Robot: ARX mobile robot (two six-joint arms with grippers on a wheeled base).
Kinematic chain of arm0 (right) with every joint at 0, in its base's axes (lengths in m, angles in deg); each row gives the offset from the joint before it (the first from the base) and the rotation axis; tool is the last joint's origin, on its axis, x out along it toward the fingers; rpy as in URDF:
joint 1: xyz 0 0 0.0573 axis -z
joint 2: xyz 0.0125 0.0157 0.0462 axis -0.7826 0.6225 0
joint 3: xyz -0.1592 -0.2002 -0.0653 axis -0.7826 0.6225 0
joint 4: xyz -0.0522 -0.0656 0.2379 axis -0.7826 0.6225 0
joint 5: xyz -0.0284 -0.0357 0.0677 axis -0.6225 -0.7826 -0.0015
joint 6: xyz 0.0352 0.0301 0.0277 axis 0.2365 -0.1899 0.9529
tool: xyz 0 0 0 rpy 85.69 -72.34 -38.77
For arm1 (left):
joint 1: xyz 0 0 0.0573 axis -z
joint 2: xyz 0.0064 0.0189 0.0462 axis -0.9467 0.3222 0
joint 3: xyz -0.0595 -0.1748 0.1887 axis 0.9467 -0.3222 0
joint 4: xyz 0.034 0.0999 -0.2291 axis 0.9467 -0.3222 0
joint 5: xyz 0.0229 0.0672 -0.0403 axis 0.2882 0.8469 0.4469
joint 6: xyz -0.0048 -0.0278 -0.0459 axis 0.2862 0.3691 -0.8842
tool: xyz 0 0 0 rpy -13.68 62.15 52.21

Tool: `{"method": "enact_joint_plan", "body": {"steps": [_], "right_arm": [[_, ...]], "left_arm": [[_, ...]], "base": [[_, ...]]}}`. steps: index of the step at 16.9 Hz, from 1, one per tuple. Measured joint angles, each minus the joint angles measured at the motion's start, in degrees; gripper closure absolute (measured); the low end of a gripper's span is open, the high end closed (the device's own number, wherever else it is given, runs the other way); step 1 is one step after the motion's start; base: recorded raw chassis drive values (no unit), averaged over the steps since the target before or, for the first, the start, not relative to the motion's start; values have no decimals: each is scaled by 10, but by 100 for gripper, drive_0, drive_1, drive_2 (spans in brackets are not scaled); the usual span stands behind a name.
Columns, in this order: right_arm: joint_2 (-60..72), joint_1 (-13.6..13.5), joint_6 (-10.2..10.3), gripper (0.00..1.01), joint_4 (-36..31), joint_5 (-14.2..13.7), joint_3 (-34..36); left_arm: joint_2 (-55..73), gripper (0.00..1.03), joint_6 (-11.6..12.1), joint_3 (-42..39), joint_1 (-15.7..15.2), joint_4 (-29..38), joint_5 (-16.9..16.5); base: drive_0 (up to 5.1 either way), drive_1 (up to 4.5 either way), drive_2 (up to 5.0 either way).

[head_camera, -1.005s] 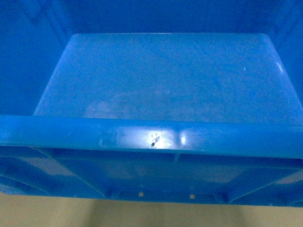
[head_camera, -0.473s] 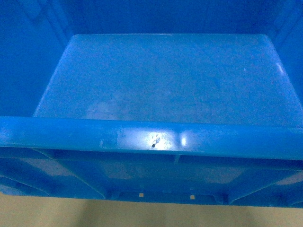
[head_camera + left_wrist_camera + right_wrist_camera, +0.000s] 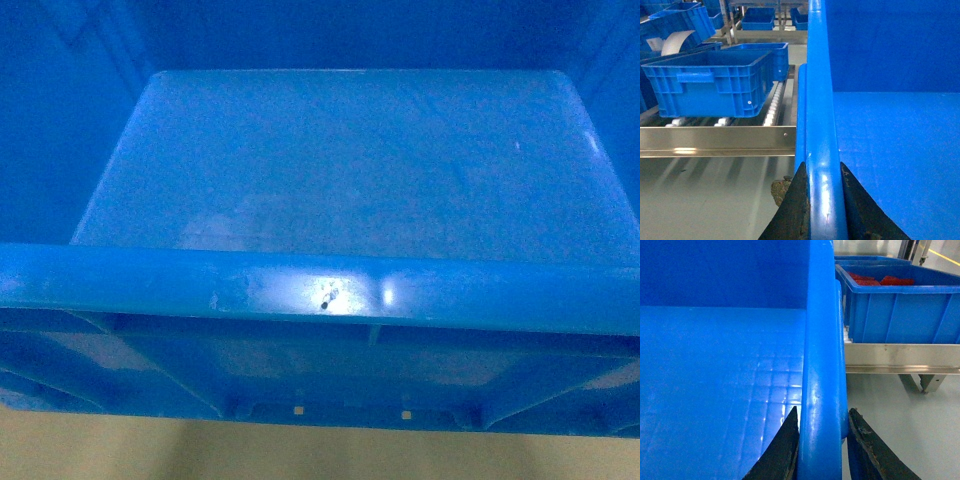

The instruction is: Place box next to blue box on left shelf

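Observation:
The box (image 3: 320, 292), a large bright-blue crate with a thick rim and a small dark speck, fills the head view, and its smooth floor is bare. My left gripper (image 3: 823, 165) is shut on the box's left rim (image 3: 820, 115), one dark finger on each side. My right gripper (image 3: 823, 410) is shut on the right rim (image 3: 821, 340) in the same way. In the left wrist view the blue box (image 3: 715, 85) stands on the left shelf (image 3: 715, 141), a steel-railed roller rack, ahead and to the left of the held box.
White rollers (image 3: 772, 107) run along the left shelf beside the blue box. More blue crates (image 3: 675, 22) stand behind it. On the right, a blue crate holding red items (image 3: 900, 305) sits on another steel rack (image 3: 900, 357). Grey floor (image 3: 900, 430) lies below.

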Motion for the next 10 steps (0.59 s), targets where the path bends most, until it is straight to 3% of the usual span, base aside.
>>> {"method": "enact_joint_plan", "body": {"steps": [2, 10], "right_arm": [[0, 0, 0, 81, 0, 0, 0], [-1, 0, 0, 81, 0, 0, 0]], "left_arm": [[0, 94, 0, 0, 0, 0, 0], [-2, 94, 0, 0, 0, 0, 0]], "base": [[0, 0, 0], [2, 433, -429]]}}
